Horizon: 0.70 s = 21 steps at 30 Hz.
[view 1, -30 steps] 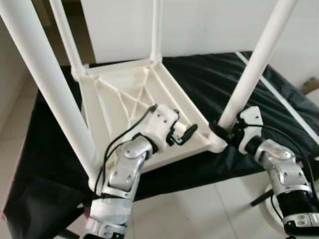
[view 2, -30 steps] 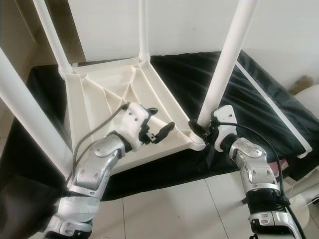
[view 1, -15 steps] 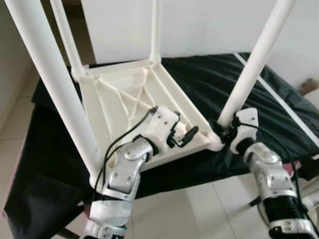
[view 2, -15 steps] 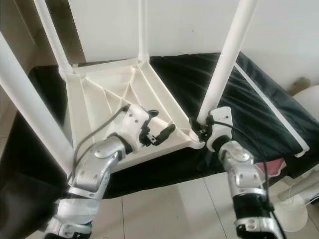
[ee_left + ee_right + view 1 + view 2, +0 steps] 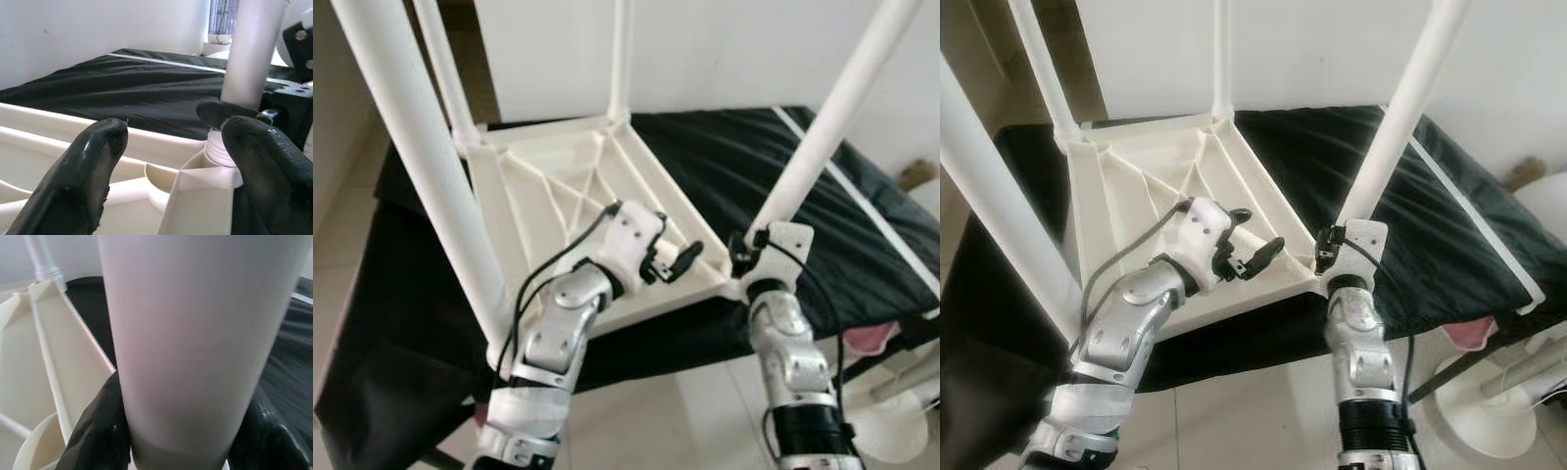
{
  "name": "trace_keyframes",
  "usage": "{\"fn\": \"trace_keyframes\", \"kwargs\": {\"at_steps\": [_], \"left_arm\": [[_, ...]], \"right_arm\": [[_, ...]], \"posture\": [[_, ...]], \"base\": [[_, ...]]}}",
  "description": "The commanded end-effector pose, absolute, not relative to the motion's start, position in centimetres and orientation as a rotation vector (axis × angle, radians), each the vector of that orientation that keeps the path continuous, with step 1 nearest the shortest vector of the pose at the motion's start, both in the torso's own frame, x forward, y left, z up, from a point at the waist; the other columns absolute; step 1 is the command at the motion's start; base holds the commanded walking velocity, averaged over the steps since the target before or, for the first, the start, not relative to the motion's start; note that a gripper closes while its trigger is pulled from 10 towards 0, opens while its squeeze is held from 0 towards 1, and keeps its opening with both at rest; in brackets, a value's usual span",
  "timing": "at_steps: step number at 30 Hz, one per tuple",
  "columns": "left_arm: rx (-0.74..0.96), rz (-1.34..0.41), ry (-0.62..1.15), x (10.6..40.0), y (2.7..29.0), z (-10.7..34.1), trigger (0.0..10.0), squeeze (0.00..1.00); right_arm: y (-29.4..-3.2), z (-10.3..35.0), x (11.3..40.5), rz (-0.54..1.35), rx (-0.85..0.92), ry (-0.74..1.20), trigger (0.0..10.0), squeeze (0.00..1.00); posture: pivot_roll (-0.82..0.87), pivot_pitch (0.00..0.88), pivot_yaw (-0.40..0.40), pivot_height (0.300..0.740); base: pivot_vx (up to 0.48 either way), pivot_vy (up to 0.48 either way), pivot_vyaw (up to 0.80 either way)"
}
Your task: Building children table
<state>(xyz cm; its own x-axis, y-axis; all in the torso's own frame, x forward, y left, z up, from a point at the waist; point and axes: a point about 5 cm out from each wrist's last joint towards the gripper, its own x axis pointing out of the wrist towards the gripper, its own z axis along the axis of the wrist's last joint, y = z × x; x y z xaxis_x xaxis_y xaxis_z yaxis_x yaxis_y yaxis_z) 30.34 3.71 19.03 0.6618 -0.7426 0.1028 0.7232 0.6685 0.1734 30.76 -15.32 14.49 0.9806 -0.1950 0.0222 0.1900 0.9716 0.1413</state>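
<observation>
Resting upside down on a black cloth (image 5: 773, 166), the white tabletop (image 5: 558, 206) has four legs rising from its corners. Over its near edge, the left gripper (image 5: 680, 262) hovers with fingers spread and empty, likely ready to steady the frame. At the near right corner, the right gripper (image 5: 741, 257) clasps the base of the leg (image 5: 822, 127) just above its threaded socket, probably to screw it home.

Silver jointed arms, black cables, white wrists
</observation>
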Motion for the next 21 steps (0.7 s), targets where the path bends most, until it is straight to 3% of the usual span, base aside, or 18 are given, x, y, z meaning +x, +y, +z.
{"fn": "trace_keyframes", "kwargs": {"at_steps": [1,8,9,11,21], "left_arm": [[0.110,-0.744,-0.163,30.8,4.0,18.9,10.0,0.00],[0.124,-0.708,-0.174,31.1,4.7,19.1,10.0,0.00],[0.122,-0.702,-0.174,31.1,4.8,19.1,10.0,0.00],[0.120,-0.697,-0.175,31.1,4.9,19.1,10.0,0.00],[0.107,-0.689,-0.175,31.1,4.5,18.9,10.0,0.00]], "right_arm": [[-14.8,12.7,30.3,-0.199,0.162,0.058,10.0,0.00],[-15.0,13.0,30.1,-0.187,0.131,0.048,10.0,0.00],[-15.0,13.1,30.1,-0.180,0.131,0.041,10.0,0.95],[-14.9,13.2,30.2,-0.162,0.141,0.032,10.0,1.00],[-16.4,15.0,30.9,-0.046,0.108,-0.032,10.0,0.99]], "posture": [[-0.02,0.037,-0.071,0.740],[0.00,0.053,-0.102,0.740],[0.01,0.054,-0.109,0.740],[0.01,0.055,-0.112,0.740],[-0.02,0.040,-0.100,0.740]], "base": [[0.000,0.000,0.00],[0.000,0.000,0.00],[0.000,0.000,0.00],[0.000,0.000,0.00],[0.000,0.000,0.00]]}}
